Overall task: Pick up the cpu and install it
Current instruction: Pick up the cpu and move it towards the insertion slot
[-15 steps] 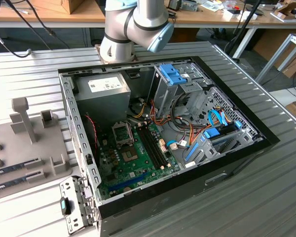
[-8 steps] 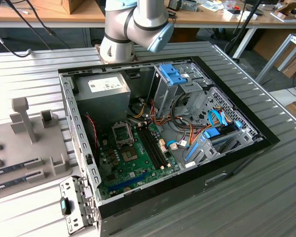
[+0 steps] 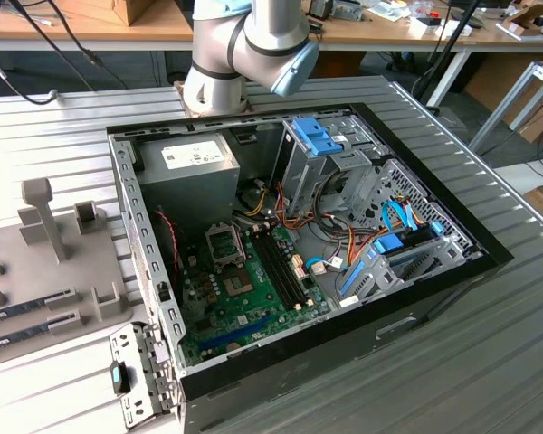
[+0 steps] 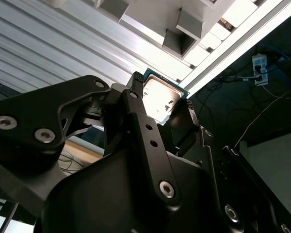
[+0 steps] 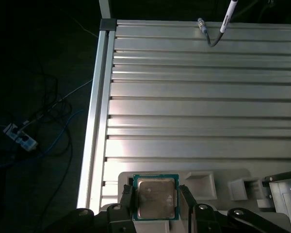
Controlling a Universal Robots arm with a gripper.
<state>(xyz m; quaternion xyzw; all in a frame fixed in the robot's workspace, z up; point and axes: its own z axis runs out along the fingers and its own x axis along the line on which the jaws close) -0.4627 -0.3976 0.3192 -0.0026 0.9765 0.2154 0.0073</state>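
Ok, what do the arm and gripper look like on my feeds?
The arm is silver-grey round tubing with fat joints and a pale blue end cap. The gripper is matte black, built of flat bar linkages pinned with silver hex-socket screws and narrowing to two slim fingers.

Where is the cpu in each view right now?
Exterior view: the grey fixture tray lies at the exterior view's left.
First wrist view: cpu clamped in the gripper, over the tray's edge.
Second wrist view: cpu in the gripper, tray beyond it.
Shared landmark: the grey fixture tray.
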